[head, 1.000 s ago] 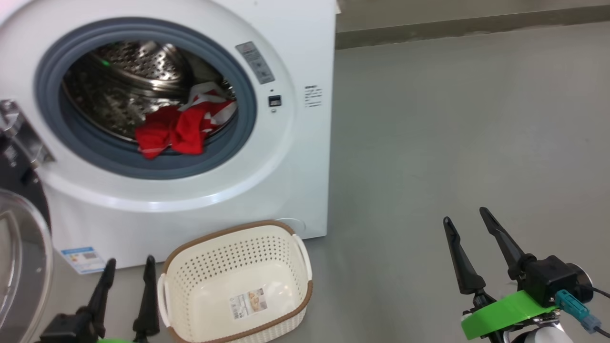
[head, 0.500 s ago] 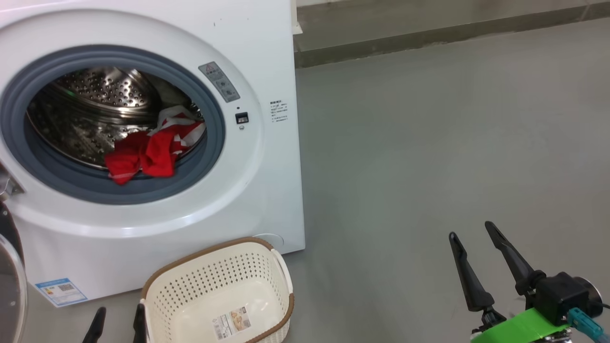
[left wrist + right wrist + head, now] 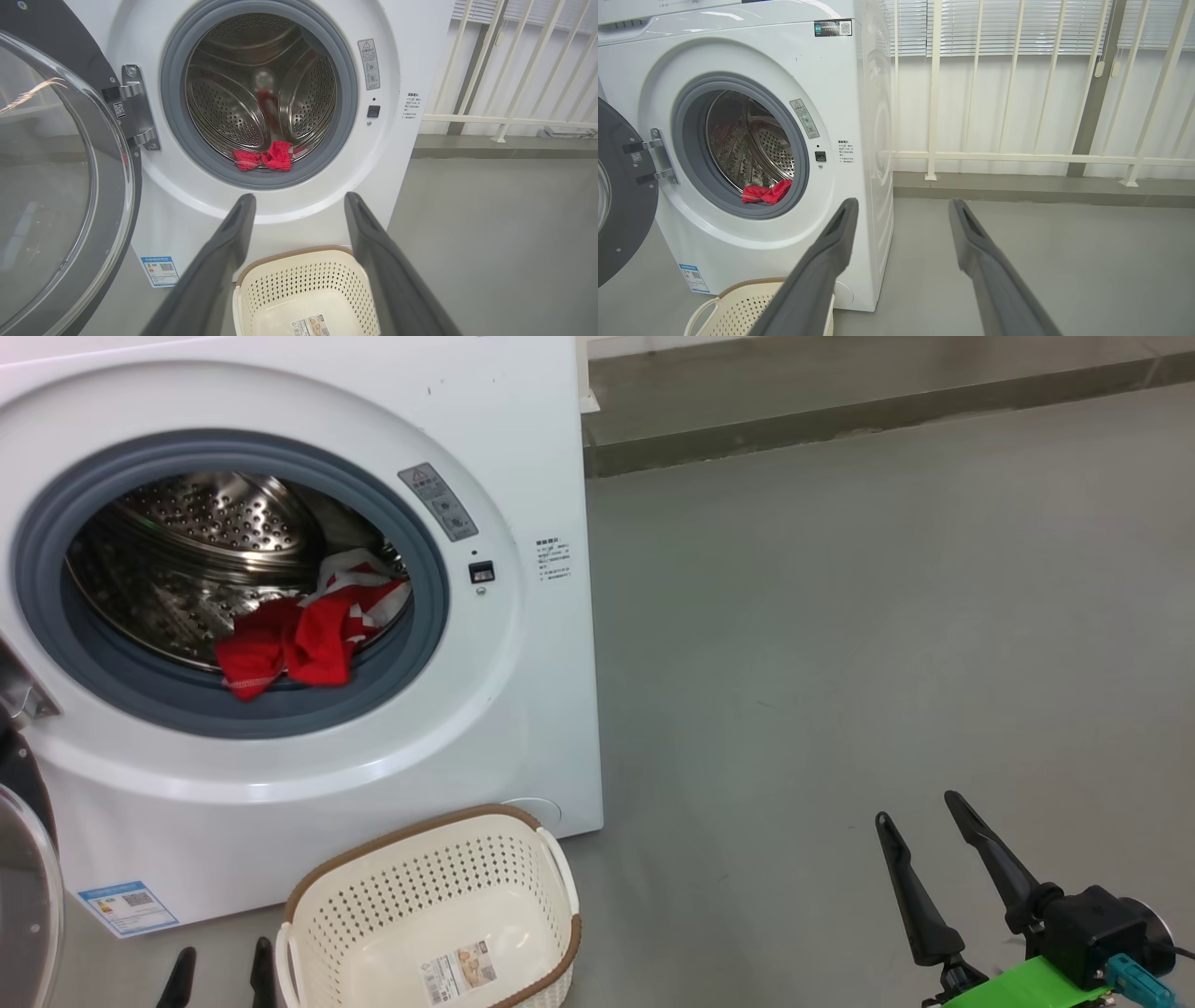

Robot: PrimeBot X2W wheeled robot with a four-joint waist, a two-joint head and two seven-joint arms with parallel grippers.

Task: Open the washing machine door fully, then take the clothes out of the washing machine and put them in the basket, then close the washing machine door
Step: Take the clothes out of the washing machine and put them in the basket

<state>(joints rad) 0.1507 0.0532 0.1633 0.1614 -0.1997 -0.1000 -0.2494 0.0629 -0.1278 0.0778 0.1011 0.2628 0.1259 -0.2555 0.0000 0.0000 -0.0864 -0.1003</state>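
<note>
At the lower left of your head view, the left gripper (image 3: 221,959), two long dark fingers, stands spread wide and empty. The right gripper (image 3: 920,812) is equally agape, holding nothing. Over the last second your camera has swung and both arms have shifted slightly; both pincers stayed open. The round black-rimmed glass door (image 3: 46,186) hangs wide, so reaching in looks next. The bright red clothes (image 3: 289,649) lie at the drum's front lip inside the big white washing machine (image 3: 523,709). The cream perforated brown-rimmed basket (image 3: 420,831) waits empty below. The smooth grey floor (image 3: 840,616) runs to a white railing (image 3: 1017,157).
</note>
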